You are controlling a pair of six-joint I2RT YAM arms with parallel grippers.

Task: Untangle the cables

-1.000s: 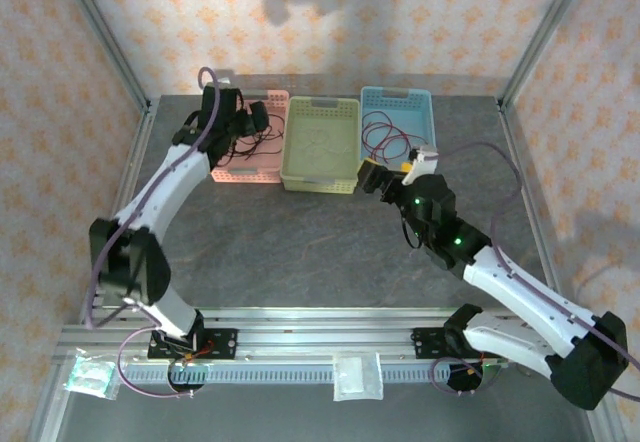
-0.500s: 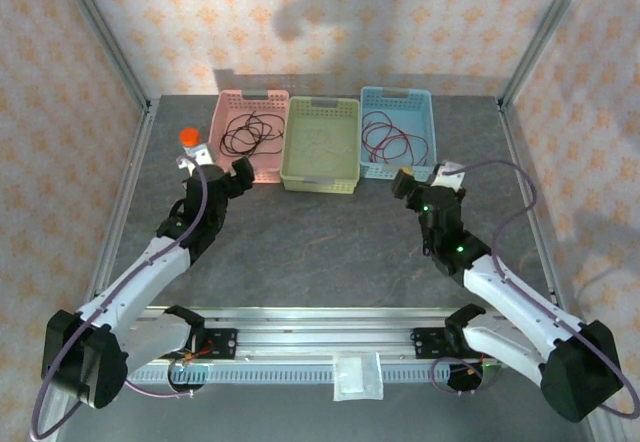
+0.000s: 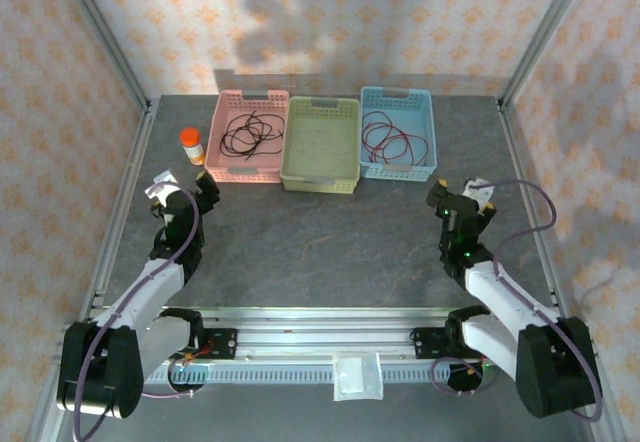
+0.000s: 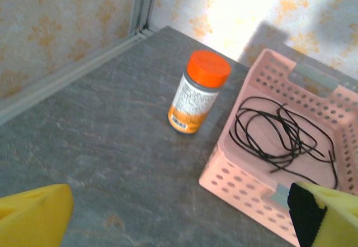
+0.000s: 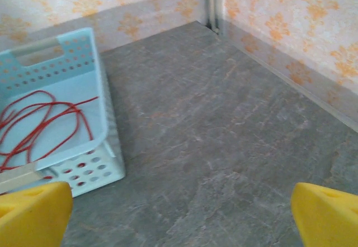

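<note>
You have the grey table (image 3: 320,252) bare across the middle, with three baskets in a row at the far side: pink basket (image 3: 246,173) on the left, green basket (image 3: 319,180) in the centre, blue basket (image 3: 399,171) on the right. That row looks like a sorting setup, one colour to each basket.

Both arms reach forward from their bases, grippers raised above the table just in front of the baskets. Your left gripper (image 3: 185,188) is spread wide and holds nothing; its yellow fingertips (image 4: 33,216) sit at opposite edges of the wrist view. Your right gripper (image 3: 461,198) is just as wide and just as empty.

An orange-capped bottle (image 4: 199,90) stands upright just beside the pink basket, not touching it.

Now the cables. The black cable (image 4: 282,135) lies alone in the pink basket in loose overlapping loops. The red cable (image 5: 39,121) lies the same way in the blue basket. Faint pale curves show in the green basket; you cannot tell from here whether they are a cable. By how things lie, the separating looks done or nearly so.
</note>
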